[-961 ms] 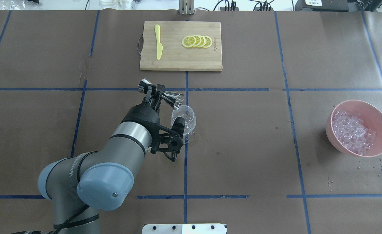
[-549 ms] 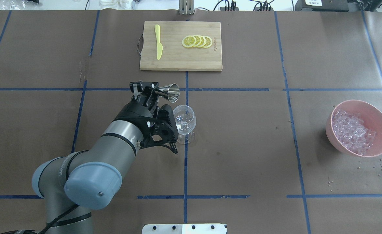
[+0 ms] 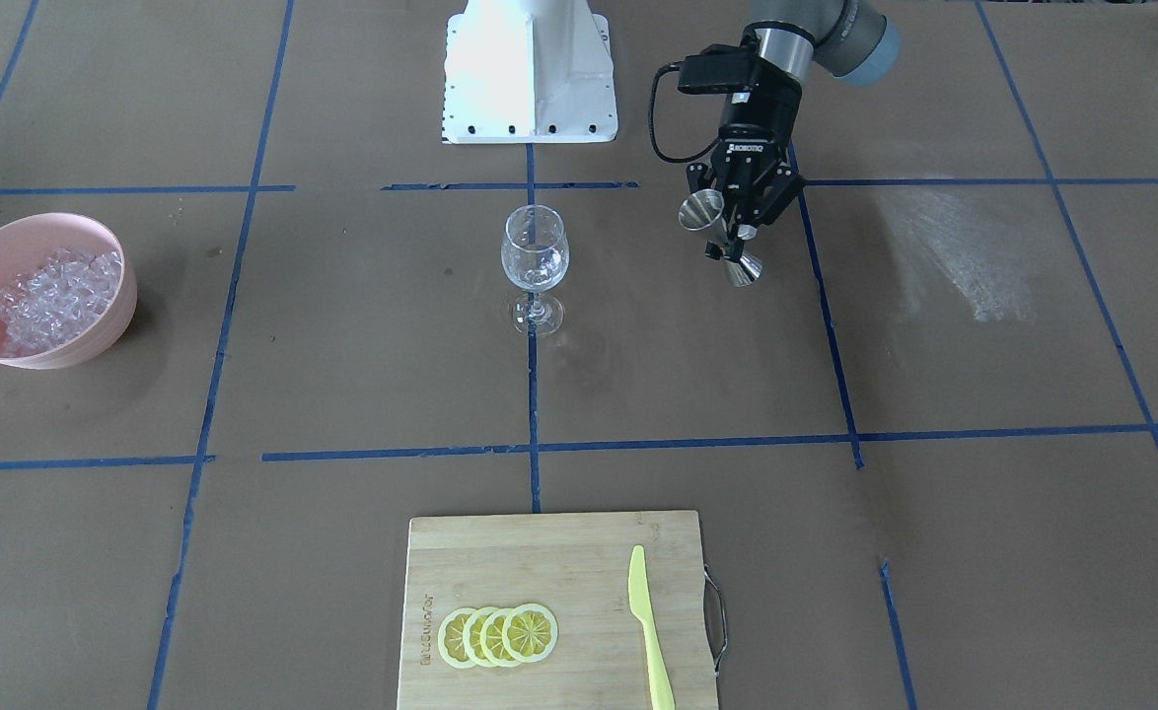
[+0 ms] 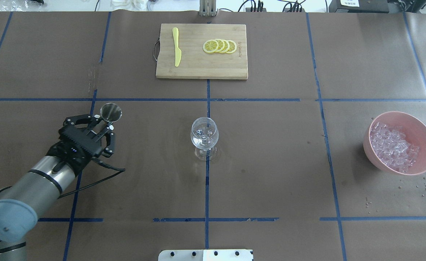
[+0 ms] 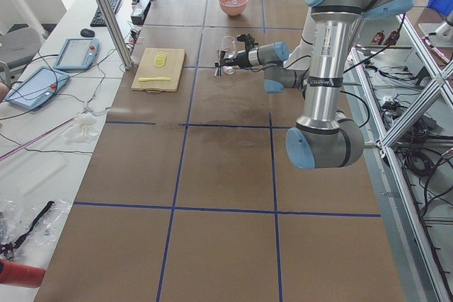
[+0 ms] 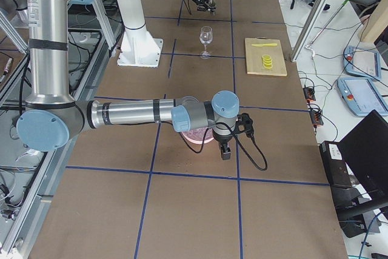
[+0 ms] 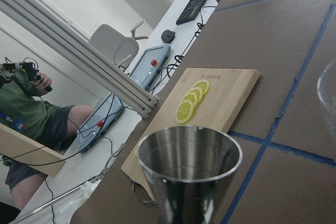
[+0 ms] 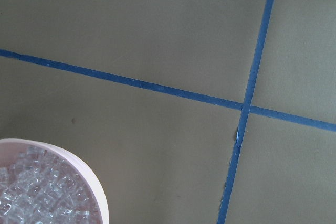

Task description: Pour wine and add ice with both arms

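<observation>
A clear wine glass [image 4: 204,134] stands upright at the table's middle, also in the front view [image 3: 535,251]. My left gripper [image 4: 97,125] is shut on a steel jigger [image 4: 111,111], held roughly upright above the table, well to the left of the glass; the front view shows the jigger [image 3: 707,210] too. In the left wrist view its open cup [image 7: 189,174] faces up. A pink bowl [image 4: 425,137] at the right holds the ice [image 4: 392,145]. My right arm [image 6: 182,116] hangs over the bowl; I cannot tell its gripper's state. The right wrist view shows mostly the taped table, with part of the bowl of ice [image 8: 31,192].
A wooden cutting board [image 4: 198,67] lies at the far middle with lemon slices [image 4: 219,46] and a yellow knife [image 4: 177,47]. Water drops [image 4: 425,185] spot the brown paper by the bowl. The white base block [image 3: 530,69] stands on the robot's side.
My left arm has swung left, away from the glass, carrying the jigger. The jigger has turned from tipped over the glass to roughly upright.
</observation>
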